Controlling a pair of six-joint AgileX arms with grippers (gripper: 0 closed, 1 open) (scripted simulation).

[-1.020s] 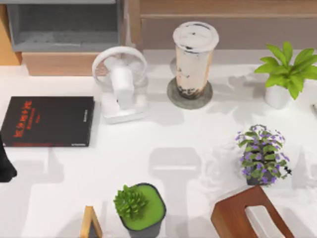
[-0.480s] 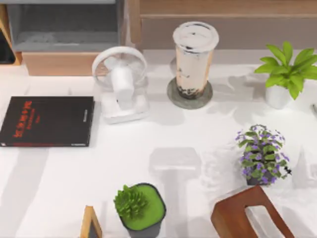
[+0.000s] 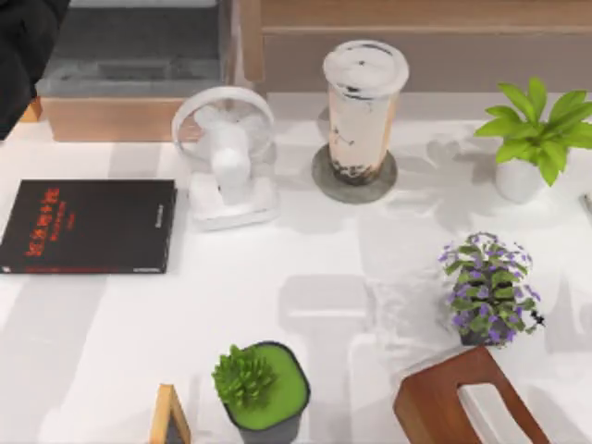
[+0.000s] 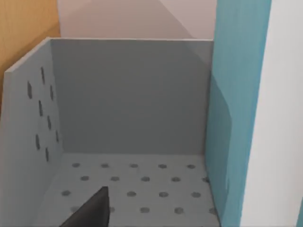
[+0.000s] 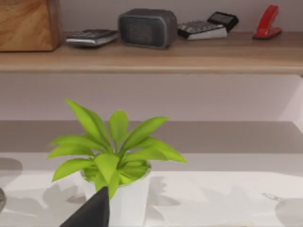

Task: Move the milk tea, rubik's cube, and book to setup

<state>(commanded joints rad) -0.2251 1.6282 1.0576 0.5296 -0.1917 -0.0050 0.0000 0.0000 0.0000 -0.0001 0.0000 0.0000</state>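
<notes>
the left arm reached in at the top view's far left corner, over the grey perforated bin. in its wrist view the teal-blue book stood upright right beside a dark fingertip, white page edges on its outer side, with the bin's dotted floor and back wall just beyond the finger. whether those fingers were clamped on the book or apart could not be told.

the milk tea stood upright on a round grey coaster, well apart from the left fingers, just beside the white desk fan. a flat black book with red lettering lay on the white table on the fan's other side.

the right wrist view had one dark fingertip low in front of a leafy green plant in a white pot, with a wooden shelf behind carrying a grey speaker, calculators and a red stapler; the spread of the right fingers could not be told either.
</notes>
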